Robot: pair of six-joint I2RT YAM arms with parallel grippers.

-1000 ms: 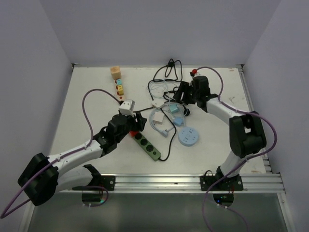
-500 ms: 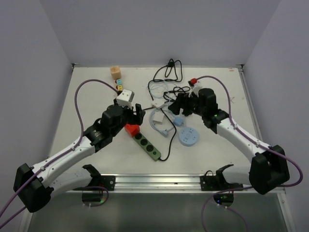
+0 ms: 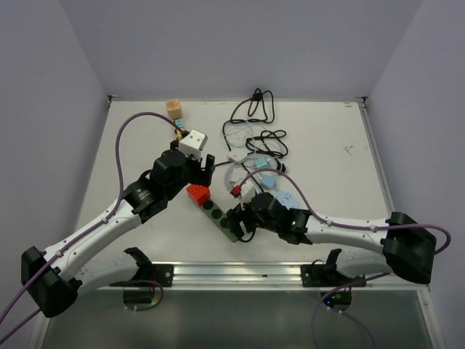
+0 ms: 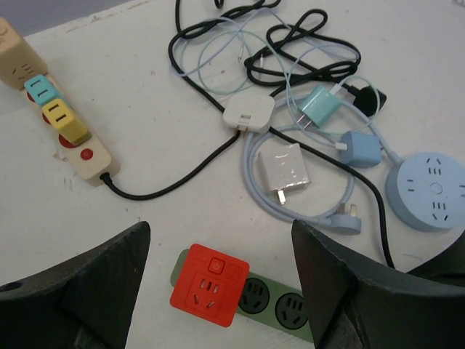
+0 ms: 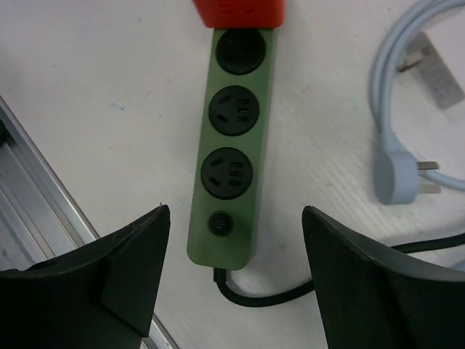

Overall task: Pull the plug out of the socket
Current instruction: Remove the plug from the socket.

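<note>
Left gripper (image 4: 221,234) open; I hover it above the red plug (image 4: 209,285) seated at the green strip (image 5: 231,145) end | right gripper (image 5: 234,216) open, straddling the switch end to brace against my pull

The red plug (image 5: 238,13) is cut off by the top edge of the right wrist view; only its lower rim shows. In the left wrist view the green power strip (image 4: 280,309) passes behind one of the left fingers (image 4: 378,291). From above, the right arm (image 3: 334,229) hides the strip's near end.
</note>
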